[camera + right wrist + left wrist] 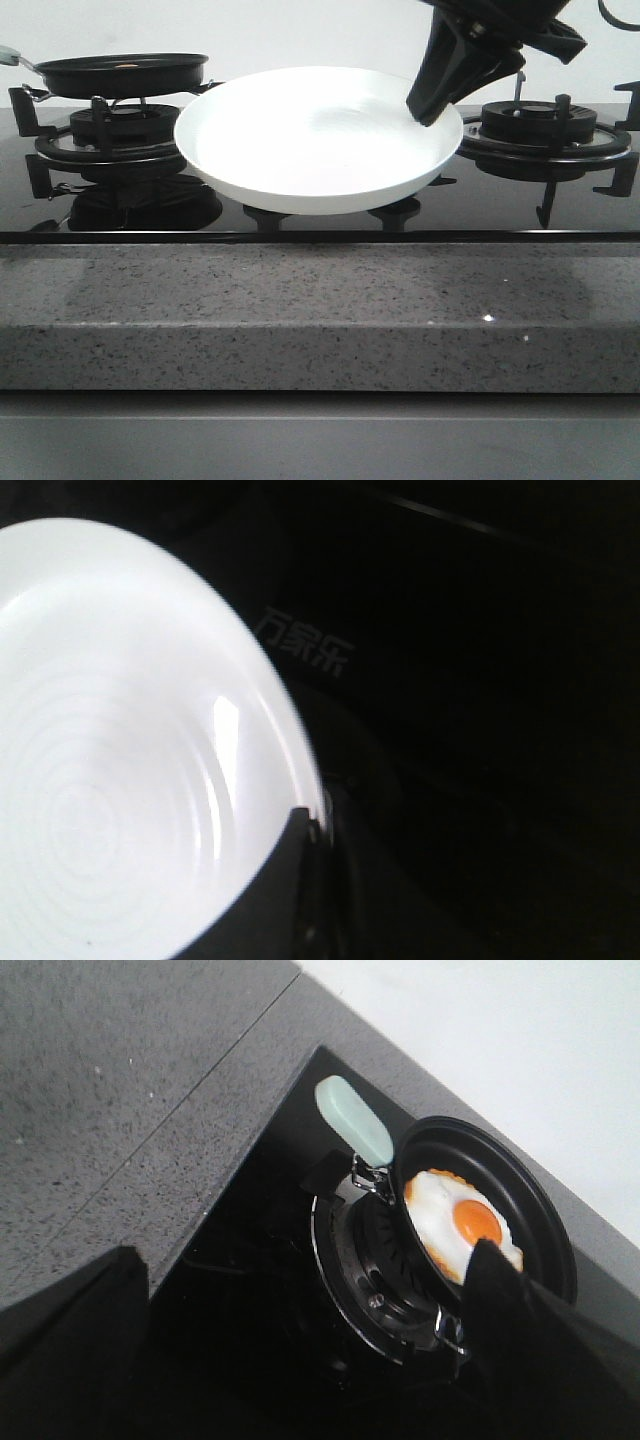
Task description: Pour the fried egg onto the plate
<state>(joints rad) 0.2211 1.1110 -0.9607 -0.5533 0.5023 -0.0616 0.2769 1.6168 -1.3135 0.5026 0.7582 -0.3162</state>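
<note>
Plate (pixel 300 150) between burners; egg (pixel 455 1222) in pan (pixel 540 1215).

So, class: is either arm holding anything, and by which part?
The right hand grips the plate by its right rim, lifted above the stove. The left hand holds nothing; the pan sits on its burner.

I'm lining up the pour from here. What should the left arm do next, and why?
Probably lower the left pincer onto the pan's mint handle and close. The fried egg sits in the pan on the burner, while the right pincer already holds the plate by its rim.
</note>
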